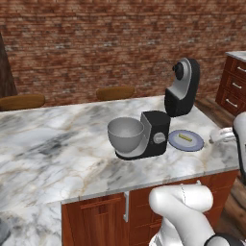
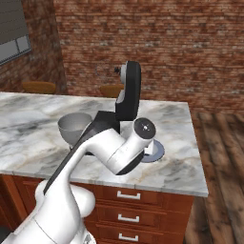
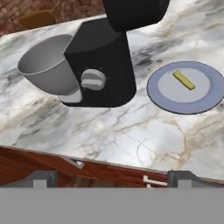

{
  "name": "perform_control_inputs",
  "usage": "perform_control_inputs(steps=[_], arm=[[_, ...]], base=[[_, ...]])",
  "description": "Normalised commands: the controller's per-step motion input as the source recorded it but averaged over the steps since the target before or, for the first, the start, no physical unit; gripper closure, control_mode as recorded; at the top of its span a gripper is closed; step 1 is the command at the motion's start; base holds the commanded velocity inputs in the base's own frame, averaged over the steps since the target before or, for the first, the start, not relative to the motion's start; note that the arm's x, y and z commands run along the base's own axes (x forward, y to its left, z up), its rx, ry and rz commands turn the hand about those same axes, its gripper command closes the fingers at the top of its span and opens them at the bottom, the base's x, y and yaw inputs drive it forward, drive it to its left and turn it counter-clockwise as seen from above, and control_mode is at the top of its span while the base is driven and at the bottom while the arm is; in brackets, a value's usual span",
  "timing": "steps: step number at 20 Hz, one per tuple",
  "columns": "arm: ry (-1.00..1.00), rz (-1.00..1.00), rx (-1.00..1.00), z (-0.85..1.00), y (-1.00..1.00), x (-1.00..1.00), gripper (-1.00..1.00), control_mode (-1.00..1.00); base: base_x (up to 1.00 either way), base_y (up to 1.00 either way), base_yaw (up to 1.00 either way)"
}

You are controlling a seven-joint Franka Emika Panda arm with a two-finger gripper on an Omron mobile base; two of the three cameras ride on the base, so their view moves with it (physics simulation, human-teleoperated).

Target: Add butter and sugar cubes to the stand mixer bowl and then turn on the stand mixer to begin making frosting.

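Pale-yellow butter [image 3: 184, 80] on a grey-blue plate [image 3: 159, 95], black stand mixer [image 3: 103, 61] with grey knob [image 3: 93, 80], grey metal stand mixer bowl [image 3: 46, 65], white-and-grey veined marble counter [image 3: 144, 135], reddish-brown wooden cabinets [image 1: 103, 216], red brick wall [image 1: 96, 43]

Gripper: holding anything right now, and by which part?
Nothing held. The gripper is open over the counter edge; the butter lies on the plate.
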Motion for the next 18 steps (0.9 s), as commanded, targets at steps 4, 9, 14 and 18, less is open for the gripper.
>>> perform_control_inputs(steps=[4,9,14,18], arm=[[-0.2,0.19,0.0,-0.04,-0.27,0.38,-1.0,-1.0],[-0.09,0.15,0.0,-0.02,-0.13,0.44,-1.0,-1.0],[0.0,0.19,0.0,-0.22,-0.21,0.35,-1.0,-1.0],[-0.01,0.18,0.0,-0.28,-0.19,0.23,-1.0,-1.0]], base=[[0.0,0.0,0.0],[0.0,0.0,0.0],[0.0,0.0,0.0],[0.0,0.0,0.0]])
